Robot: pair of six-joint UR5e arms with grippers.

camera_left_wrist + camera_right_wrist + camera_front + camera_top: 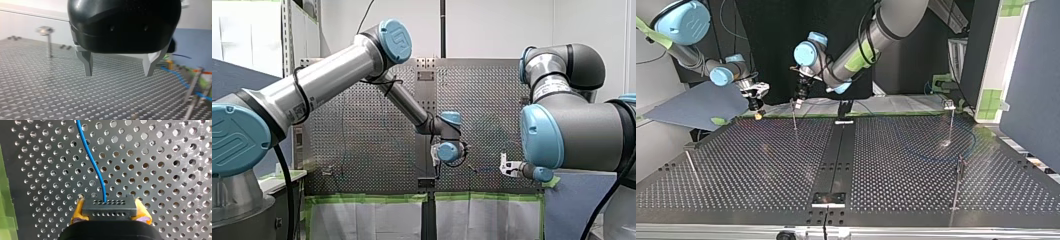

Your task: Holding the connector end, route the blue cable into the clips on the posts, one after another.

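In the right wrist view my right gripper [110, 213] is shut with its yellow pads [77, 212] on a black connector [109, 207]. The blue cable [96, 165] leaves the connector and runs ahead over the perforated table. In the top view this gripper [757, 113] hangs near the table's far left edge. My left gripper [118, 73] is open, and nothing lies between its metal fingers [87, 65]. It hovers low over the table, next to a thin post [794, 114] at the far middle. Beside it, a stretch of blue cable [180, 78] passes more posts.
Other thin posts stand at the top view's far right [951, 120], near right [958, 180] and near left [690, 167]. A clip-topped post [47, 37] stands ahead of my left gripper. A black rail [836, 155] runs down the table's middle. A blue-grey board [696, 105] leans at the far left.
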